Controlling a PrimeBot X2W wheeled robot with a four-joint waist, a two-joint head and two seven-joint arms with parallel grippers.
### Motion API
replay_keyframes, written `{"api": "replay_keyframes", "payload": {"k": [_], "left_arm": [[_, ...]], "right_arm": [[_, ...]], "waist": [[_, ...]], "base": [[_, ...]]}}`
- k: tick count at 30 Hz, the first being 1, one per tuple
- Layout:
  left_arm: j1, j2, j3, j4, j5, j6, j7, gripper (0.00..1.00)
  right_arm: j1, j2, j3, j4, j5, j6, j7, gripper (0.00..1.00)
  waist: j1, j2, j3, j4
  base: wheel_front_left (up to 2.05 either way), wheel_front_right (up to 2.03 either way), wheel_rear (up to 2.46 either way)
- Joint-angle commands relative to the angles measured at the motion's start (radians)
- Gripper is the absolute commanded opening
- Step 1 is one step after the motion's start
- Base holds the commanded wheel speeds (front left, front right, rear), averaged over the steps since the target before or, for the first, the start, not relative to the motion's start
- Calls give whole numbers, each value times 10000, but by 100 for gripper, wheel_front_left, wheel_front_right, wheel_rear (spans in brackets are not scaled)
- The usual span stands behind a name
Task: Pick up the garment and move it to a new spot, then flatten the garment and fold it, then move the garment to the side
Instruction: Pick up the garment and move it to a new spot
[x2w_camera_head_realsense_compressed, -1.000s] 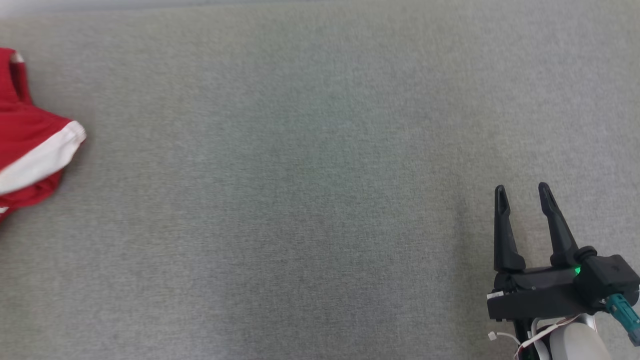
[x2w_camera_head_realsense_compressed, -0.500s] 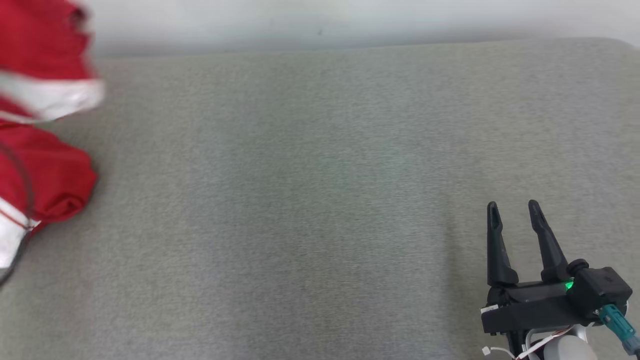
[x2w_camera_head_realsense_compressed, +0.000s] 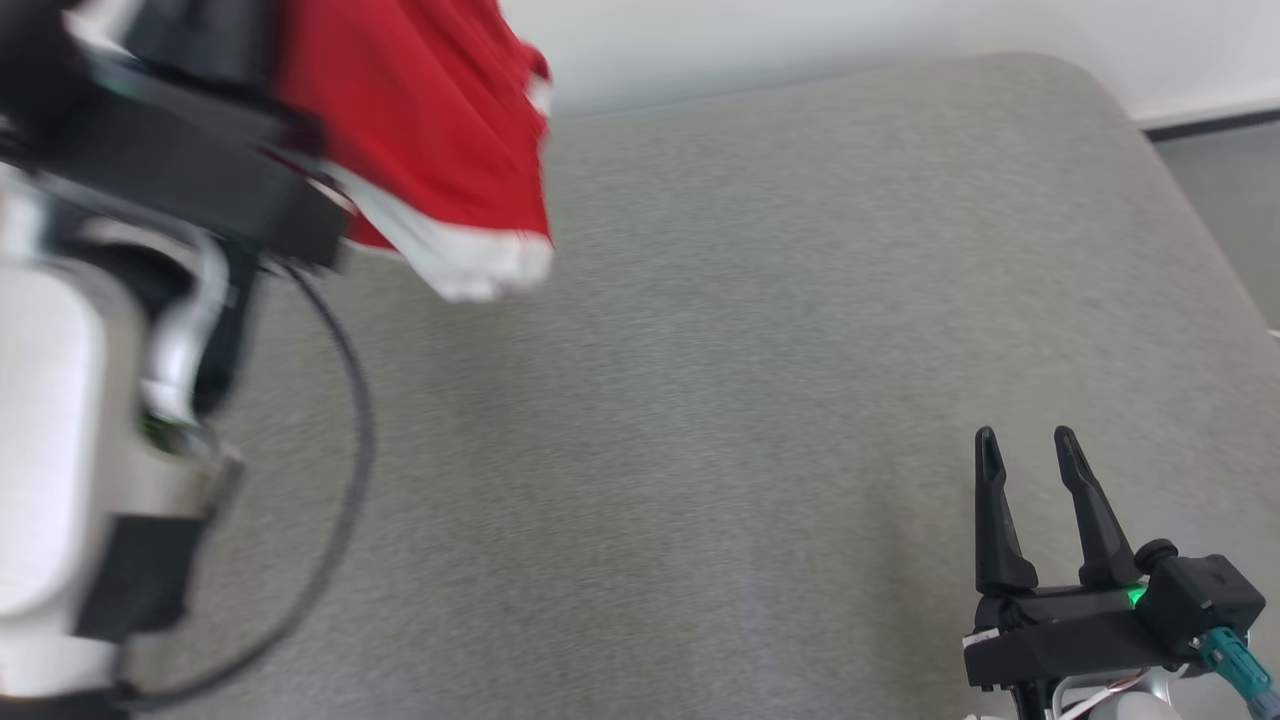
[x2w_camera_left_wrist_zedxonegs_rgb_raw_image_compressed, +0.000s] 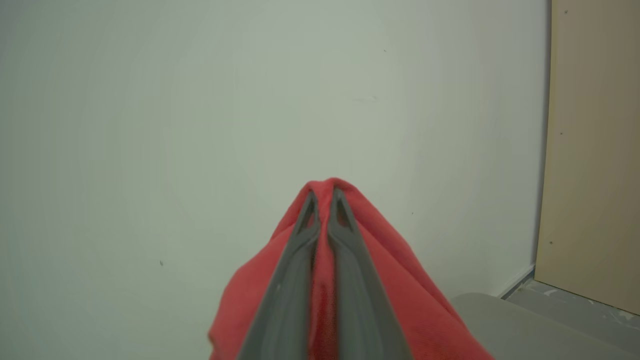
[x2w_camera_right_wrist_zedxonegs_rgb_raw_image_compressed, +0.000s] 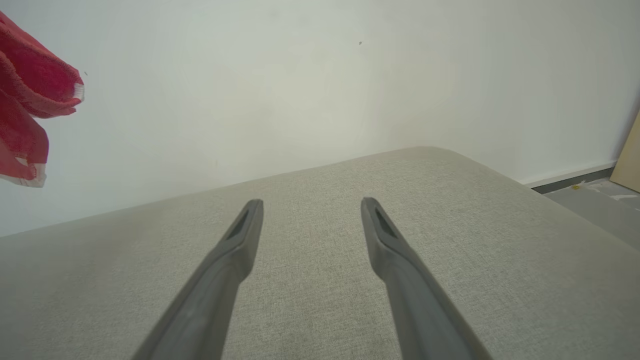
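surface (x2w_camera_head_realsense_compressed: 720, 420): grey-beige woven fabric, looks padded, lies flat and takes up most of the head view. Its far edge runs along the top of the frame against a white wall (x2w_camera_head_realsense_compressed: 800, 40). There's a rounded corner at upper right. The right edge slants toward lower right, with grey floor (x2w_camera_head_realsense_compressed: 1230, 200) past it. The weave is blurred on the left. The same fabric covers the lower half of the right wrist view.
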Motion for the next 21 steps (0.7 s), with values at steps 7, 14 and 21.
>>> {"api": "replay_keyframes", "payload": {"k": [7,14,21], "left_arm": [[1373,-909,-454,381,-306,370,-507,0],[3129,-1460,-1060,1364,-407,488,-1130,0],[4245,-1891,-1912,2948,-328,168,-1619,0]], "right_arm": [[67,-4,46,-21,94,-21,-4,100],[84,-4,58,63,122,-21,-4,100],[76,-6,109,161,4,-21,-4,100]], "waist": [[1,0,138,-1054],[1,0,291,-1337],[1,0,238,-1185]], "base": [[0,0,0],[0,0,0],[0,0,0]]}}
